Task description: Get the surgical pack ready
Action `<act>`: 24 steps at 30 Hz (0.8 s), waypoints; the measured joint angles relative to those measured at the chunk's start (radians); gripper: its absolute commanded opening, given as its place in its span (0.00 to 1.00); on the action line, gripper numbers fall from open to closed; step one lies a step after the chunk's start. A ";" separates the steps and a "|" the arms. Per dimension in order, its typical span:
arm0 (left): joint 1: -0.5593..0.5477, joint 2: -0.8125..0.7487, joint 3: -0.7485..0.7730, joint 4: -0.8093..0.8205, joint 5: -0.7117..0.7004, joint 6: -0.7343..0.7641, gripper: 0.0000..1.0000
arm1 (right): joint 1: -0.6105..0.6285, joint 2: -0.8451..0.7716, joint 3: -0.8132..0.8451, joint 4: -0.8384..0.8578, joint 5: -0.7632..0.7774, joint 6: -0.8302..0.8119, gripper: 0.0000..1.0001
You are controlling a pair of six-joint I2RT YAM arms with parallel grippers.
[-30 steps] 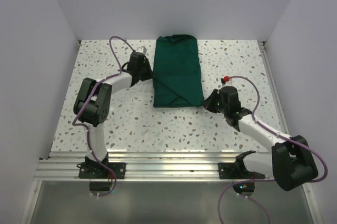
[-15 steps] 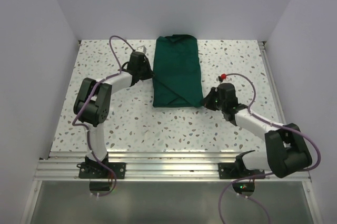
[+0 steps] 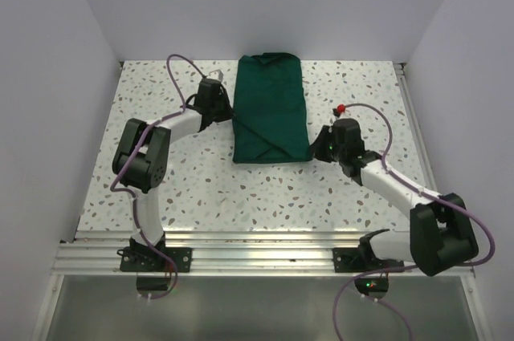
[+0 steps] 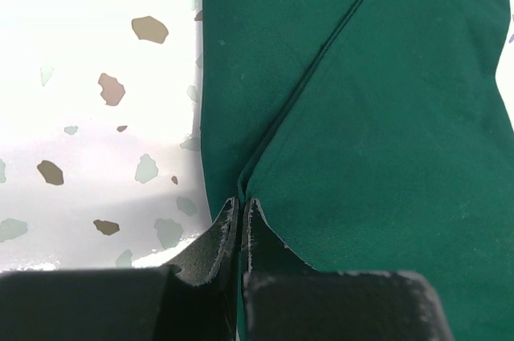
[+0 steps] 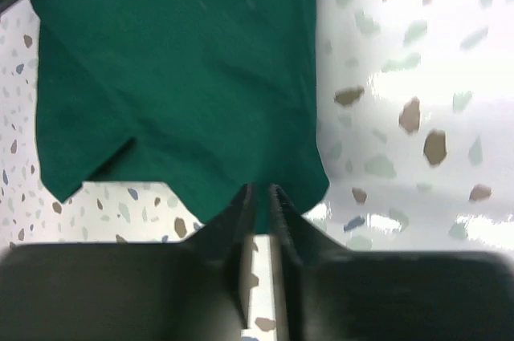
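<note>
Here's the dark green cloth bundle (image 3: 271, 108), folded into a long soft rectangle with a diagonal flap laid across its top. It lies flat, caught between the two grippers. No steel or pouches on show; if anything is wrapped inside, these views don't reveal it.

Handling first. It's cloth, so it's light, limp and not fragile, but it will sag and unfold if lifted by a single layer. It should slide easily enough over the smooth top. The best purchase looks to be at a hem or a corner, where several layers stack up, with both sides taken together so the folds hold.

The left gripper (image 4: 241, 205) has its fingers pressed to a hairline, and the bundle's long edge meets its tips right where the diagonal flap starts. The green spreads ahead and to the right of that gripper.

The right gripper (image 5: 259, 192) is drawn narrow, with a thin slit between the fingers. The near corner of the bundle sits right at its tips and the rest runs away ahead and to its left. Is that corner actually nipped? The fingertips hide it, so I cannot tell.

All around lies the white speckled terrazzo table (image 3: 201, 188).
</note>
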 measured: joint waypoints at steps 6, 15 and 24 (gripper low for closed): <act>0.000 0.000 0.000 0.000 0.000 0.000 0.00 | -0.029 0.117 0.220 -0.046 -0.001 -0.058 0.41; 0.000 0.017 0.000 0.005 0.002 0.000 0.00 | -0.105 0.335 0.372 -0.077 -0.029 -0.089 0.51; -0.001 0.023 0.000 0.010 0.005 -0.001 0.00 | -0.101 0.452 0.402 -0.048 -0.131 -0.089 0.55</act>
